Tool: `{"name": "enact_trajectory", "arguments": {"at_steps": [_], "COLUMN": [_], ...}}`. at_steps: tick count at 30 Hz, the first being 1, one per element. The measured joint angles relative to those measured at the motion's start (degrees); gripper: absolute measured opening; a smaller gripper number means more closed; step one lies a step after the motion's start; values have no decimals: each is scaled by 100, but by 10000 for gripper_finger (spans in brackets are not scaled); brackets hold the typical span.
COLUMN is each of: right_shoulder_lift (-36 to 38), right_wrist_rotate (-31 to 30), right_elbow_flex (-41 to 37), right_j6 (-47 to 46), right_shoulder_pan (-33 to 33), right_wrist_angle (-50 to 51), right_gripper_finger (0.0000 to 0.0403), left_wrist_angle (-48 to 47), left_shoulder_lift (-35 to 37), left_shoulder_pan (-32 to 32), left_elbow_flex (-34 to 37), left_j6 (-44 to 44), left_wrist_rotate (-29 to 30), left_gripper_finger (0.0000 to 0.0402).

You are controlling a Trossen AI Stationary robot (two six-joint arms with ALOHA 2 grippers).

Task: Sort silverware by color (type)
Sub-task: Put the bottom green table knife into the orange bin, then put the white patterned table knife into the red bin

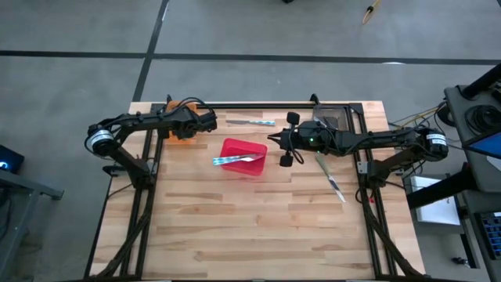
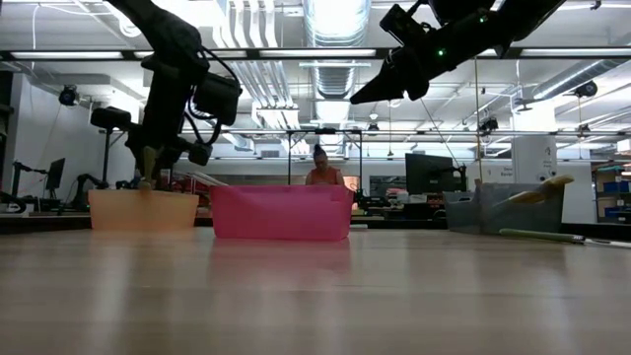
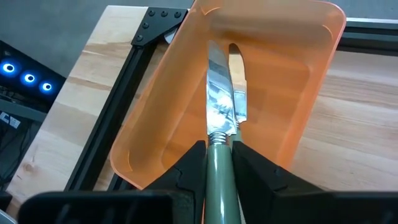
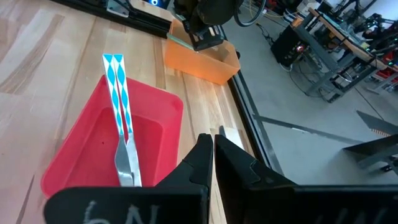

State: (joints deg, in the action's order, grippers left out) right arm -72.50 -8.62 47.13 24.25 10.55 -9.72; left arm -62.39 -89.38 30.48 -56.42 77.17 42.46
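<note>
Green knife handle (image 3: 219, 180) is right up in the left wrist view, pinched between the left gripper (image 1: 205, 122) fingers with the blade pointing down into the orange bin (image 3: 273, 93), so that claw is clamped on the knife and, I'd guess, about to drop it there. That bin sits at the far left corner of the table (image 1: 235, 235), and I can't tell whether anything else already lies in it under the blade. Next over, toward the middle of the far edge, the red bin (image 1: 243, 157) has two blue-patterned utensils (image 4: 122, 118) propped across it, handles sticking over the rim, so blue seems to be going there. Right gripper (image 1: 283, 146) hangs just beside the red bin, fingers pressed together and holding nothing, looks like it's just waiting. Still left to sort: one utensil (image 1: 250, 121) near the far edge between the bins, and a greenish one (image 1: 330, 177) near the right edge. A grey bin (image 1: 330, 117) sits at the far right corner.
</note>
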Motion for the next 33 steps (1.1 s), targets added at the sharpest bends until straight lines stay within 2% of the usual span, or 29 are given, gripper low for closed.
{"name": "enact_trajectory", "arguments": {"at_steps": [12, 19, 27, 33], "right_shoulder_lift": [-1, -1, -1, 1], "right_wrist_rotate": [1, 0, 0, -42], "right_elbow_flex": [1, 1, 1, 53], "right_j6": [25, 3, -22, -252], "right_shoulder_pan": [0, 0, 0, 0], "right_wrist_angle": [4, 5, -39, 4], "right_gripper_finger": [9, 9, 9, 9], "left_wrist_angle": [0, -75, -242, -258], "left_shoulder_lift": [0, 12, 278, 755], "left_shoulder_pan": [1, -157, -1056, -2240], "left_elbow_flex": [0, -55, -241, -310], "left_j6": [-16, -558, -1046, -1382], "left_wrist_rotate": [2, 13, 211, 343], "left_gripper_finger": [100, 105, 105, 105]}}
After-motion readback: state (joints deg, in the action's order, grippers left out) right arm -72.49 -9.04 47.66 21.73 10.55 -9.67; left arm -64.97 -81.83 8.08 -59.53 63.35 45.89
